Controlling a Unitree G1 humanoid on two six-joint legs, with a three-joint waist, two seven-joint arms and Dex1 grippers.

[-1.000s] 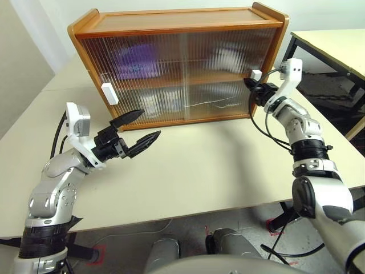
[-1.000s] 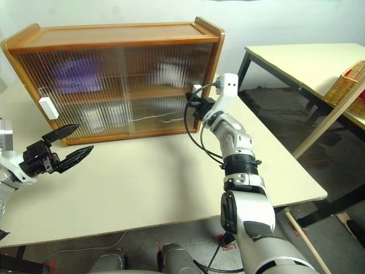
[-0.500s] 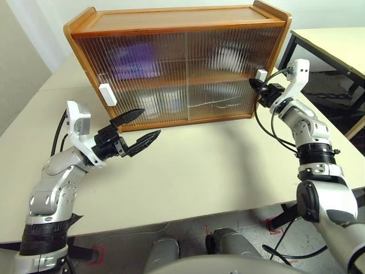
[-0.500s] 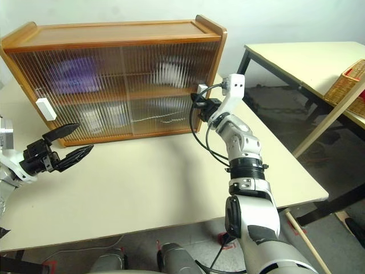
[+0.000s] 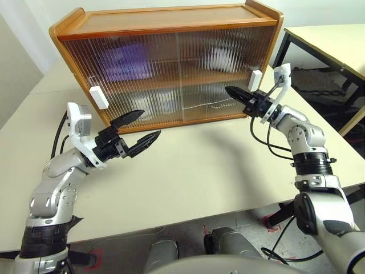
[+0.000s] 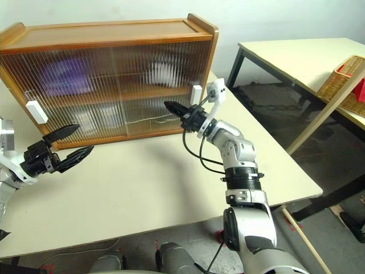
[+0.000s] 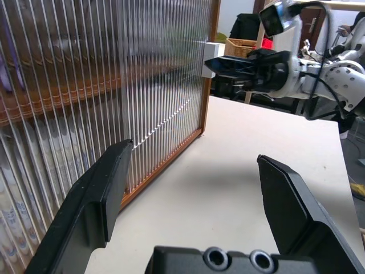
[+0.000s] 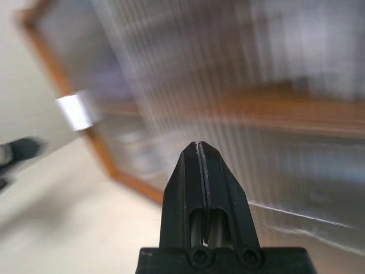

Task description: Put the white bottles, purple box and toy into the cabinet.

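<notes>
The cabinet [image 5: 171,23] stands at the back of the table with both ribbed doors shut. Behind the left door, the purple box [image 5: 130,60] shows as a blur on the upper shelf. On the lower shelf, pale shapes with bluish marks [image 5: 154,103] look like the white bottles. A white blur [image 5: 221,57] sits behind the right door on the upper shelf; whether it is the toy I cannot tell. My left gripper [image 5: 149,124] hangs open and empty before the cabinet's lower left. My right gripper [image 5: 228,89] is shut on nothing, pointing left along the right door, beside its white handle [image 5: 254,80].
The left door's white handle [image 5: 96,97] juts out above my left gripper. The cream table [image 5: 199,165] stretches in front of the cabinet. To the right stands a second table [image 6: 285,57] with a wicker basket [image 6: 342,85] on it.
My right gripper has drawn back from the right handle and swung to point left across the door. The left arm has held still. The camera view has shifted.
</notes>
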